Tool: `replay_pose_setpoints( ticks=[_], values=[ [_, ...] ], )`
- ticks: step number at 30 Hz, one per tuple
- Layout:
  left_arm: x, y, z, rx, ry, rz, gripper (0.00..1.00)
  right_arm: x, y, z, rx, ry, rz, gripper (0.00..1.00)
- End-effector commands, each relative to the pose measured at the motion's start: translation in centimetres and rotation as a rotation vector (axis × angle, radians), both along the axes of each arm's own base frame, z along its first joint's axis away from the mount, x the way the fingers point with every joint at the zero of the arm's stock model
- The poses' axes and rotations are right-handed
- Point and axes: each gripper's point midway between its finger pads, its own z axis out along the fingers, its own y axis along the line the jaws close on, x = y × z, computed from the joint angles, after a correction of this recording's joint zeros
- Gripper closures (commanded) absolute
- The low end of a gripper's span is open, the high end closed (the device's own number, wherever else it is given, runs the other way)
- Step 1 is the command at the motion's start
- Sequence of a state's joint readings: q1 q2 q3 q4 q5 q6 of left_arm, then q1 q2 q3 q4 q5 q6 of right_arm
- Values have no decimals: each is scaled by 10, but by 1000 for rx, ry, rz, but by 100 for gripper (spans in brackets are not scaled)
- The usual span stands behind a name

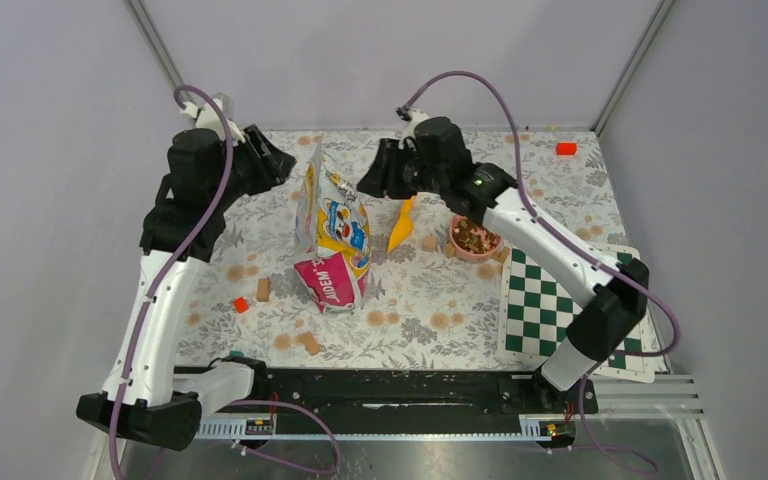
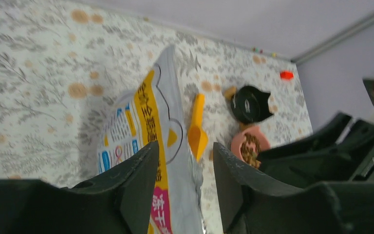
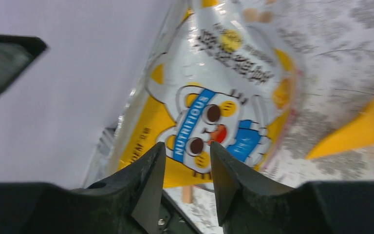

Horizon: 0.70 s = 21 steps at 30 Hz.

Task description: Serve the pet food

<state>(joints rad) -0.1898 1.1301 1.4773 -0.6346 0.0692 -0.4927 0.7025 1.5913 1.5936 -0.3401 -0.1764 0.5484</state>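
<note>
The pet food (image 1: 476, 237) is brown kibble filling a pink bowl (image 1: 457, 243) right of the table's middle; it also shows in the left wrist view (image 2: 249, 146). A glossy yellow, white and pink cat bag (image 1: 335, 235) stands left of the centre, with a yellow scoop (image 1: 401, 227) lying between bag and bowl. My left gripper (image 1: 282, 165) is open and empty, up in the air left of the bag's top. My right gripper (image 1: 368, 184) is open and empty, in the air just right of the bag's top, facing the cartoon cat (image 3: 209, 122).
A green-and-white checkered mat (image 1: 560, 310) lies at the right front. Tan wooden cubes (image 1: 263, 289) and small red blocks (image 1: 241, 305) are scattered on the floral cloth. A red block (image 1: 566, 148) sits at the back right. A black round thing (image 2: 250, 104) lies behind the bowl.
</note>
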Motion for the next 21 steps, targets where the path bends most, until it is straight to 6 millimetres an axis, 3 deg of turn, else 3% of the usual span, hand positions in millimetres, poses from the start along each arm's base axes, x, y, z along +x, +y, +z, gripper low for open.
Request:
replay_pose_setpoints(
  ticks=[1,5,9,12,16,21],
  values=[
    [-21,-21,-15,-46,22,-157,55,-26,61,39,209,89,153,49],
    [-29,-21,-29,-82,59,-172,55,-25,85,33,288,199,120,38],
    [-29,-24,-24,-117,43,-188,55,-26,101,33,350,241,128,38],
    [-29,-26,-22,-124,41,-198,56,-26,108,28,348,254,124,45],
    [-29,-25,-24,-124,45,-197,60,-23,107,17,324,266,85,69],
    [-27,-26,-30,-125,62,-201,62,-16,108,8,299,246,73,71]
  ],
)
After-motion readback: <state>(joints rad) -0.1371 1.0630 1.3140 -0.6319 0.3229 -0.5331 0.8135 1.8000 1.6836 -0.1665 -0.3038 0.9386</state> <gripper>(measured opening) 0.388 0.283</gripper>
